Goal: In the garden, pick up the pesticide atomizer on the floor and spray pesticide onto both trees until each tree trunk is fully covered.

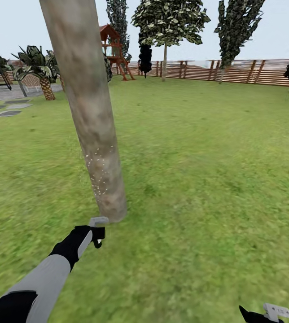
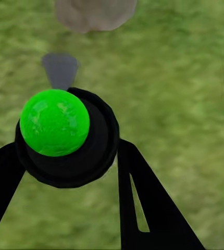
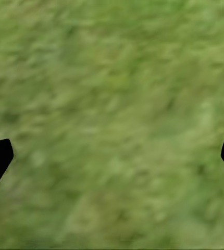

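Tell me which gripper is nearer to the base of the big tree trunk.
Left. The left gripper, shut on the pesticide atomizer, sits just below the tree trunk base. The right gripper hangs far off over the lawn, open.

this was a garden behind a home, drawn by a simulator. a wide green lawn point(image 1: 198, 170) ran back to a brown fence of horizontal wooden slats point(image 1: 234, 71). a thick mottled tree trunk point(image 1: 88, 107) rose from the grass close by, and taller trees point(image 1: 169, 20) stood along the fence. a red wooden play tower point(image 1: 113, 49) stood at the far side, with short palms point(image 1: 39, 67) and grey stepping stones point(image 1: 10, 107) beside a paved patch.
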Motion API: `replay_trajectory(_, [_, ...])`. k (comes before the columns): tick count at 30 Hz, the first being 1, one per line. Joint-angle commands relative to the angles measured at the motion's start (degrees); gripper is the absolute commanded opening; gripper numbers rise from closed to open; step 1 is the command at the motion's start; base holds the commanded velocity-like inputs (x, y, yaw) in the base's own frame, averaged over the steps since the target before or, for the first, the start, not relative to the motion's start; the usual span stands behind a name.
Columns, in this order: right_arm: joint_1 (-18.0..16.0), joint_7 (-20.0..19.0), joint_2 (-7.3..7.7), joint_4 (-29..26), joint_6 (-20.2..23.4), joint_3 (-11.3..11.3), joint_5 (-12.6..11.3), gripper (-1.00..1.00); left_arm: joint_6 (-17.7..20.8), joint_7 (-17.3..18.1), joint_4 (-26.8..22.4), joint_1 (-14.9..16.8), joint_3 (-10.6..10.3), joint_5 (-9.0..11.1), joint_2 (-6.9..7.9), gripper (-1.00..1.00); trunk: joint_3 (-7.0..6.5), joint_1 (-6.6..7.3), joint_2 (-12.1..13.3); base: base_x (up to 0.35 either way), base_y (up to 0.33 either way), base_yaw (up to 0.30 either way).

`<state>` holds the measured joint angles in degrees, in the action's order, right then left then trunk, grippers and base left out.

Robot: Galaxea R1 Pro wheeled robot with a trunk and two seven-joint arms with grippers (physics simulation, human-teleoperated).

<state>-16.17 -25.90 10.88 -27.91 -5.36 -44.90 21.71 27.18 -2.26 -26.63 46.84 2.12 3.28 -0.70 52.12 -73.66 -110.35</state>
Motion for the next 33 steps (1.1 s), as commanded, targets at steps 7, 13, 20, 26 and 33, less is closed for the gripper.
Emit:
replay_trajectory(7, [0.0,0.1,-0.03,0.0,-0.1,0.0,0.0,1.0,0.0,0.0,0.0,0.0,0.0,0.0,-0.35,-1.0,0.07,0.0,0.0,0.267,-0.139,0.08])
replay_trajectory(13, [0.0,0.1,-0.03,0.0,-0.1,0.0,0.0,1.0,0.0,0.0,0.0,0.0,-0.1,0.1,-0.4,-1.0,0.07,0.0,0.0,0.184,-0.175,0.0])
replay_trajectory(20, [0.0,0.1,-0.07,0.0,-0.1,0.0,0.0,1.0,0.0,0.0,0.0,0.0,-0.1,0.2,-0.44,-1.0,0.07,0.0,0.0,0.031,-0.256,0.172])
replay_trajectory(26, [0.0,0.1,-0.07,0.0,-0.1,0.0,0.0,1.0,0.0,0.0,0.0,0.0,-0.1,0.2,-0.44,-1.0,0.07,0.0,0.0,0.0,-0.271,0.274])
replay_trajectory(33, [0.0,0.1,-0.07,0.0,-0.1,0.0,0.0,1.0,0.0,0.0,0.0,0.0,-0.1,0.2,-0.44,-1.0,0.07,0.0,0.0,0.0,-0.272,0.045])
